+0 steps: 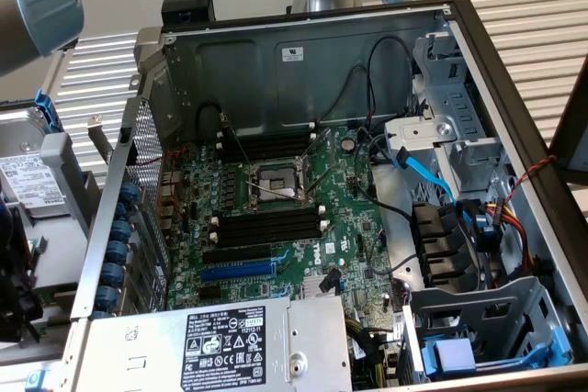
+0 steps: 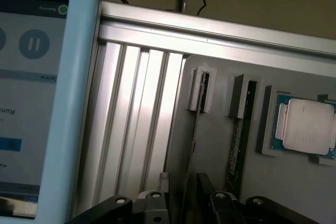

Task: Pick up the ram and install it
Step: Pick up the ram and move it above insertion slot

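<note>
A: Hovering gripper (image 2: 182,188), holding anything?
B: No, jaws apart. Ram (image 2: 240,145) just beyond, apparently edge-up in a holder (image 2: 212,156). Exterior view: slots (image 1: 266,229) at six o'clock from the socket (image 1: 276,181). Likely light, stiff, fragile; pinch its flat faces.
</note>
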Robot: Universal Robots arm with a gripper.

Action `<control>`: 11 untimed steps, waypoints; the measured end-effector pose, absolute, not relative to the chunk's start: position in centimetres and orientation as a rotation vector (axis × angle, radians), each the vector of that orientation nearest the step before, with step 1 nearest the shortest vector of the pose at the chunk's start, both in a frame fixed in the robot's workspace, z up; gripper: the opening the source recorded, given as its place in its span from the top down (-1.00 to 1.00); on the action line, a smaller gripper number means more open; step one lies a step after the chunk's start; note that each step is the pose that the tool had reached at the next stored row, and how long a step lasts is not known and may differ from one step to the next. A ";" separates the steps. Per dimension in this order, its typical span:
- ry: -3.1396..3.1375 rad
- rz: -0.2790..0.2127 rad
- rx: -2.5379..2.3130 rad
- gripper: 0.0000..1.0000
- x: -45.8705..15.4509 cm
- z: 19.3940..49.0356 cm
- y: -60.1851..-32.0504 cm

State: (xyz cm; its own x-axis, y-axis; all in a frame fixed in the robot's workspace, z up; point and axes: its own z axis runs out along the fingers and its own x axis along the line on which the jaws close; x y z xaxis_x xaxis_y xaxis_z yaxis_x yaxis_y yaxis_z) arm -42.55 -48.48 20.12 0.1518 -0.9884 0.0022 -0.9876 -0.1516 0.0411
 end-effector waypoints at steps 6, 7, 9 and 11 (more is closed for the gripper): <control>-2.025 -0.039 2.359 0.31 -42.5 20.1 -48.5; -2.024 -0.039 2.359 0.35 -42.5 20.1 -48.5; -2.025 -0.039 2.359 0.48 -42.5 20.1 -48.5; -2.025 -0.039 2.359 0.61 -42.5 20.1 -48.5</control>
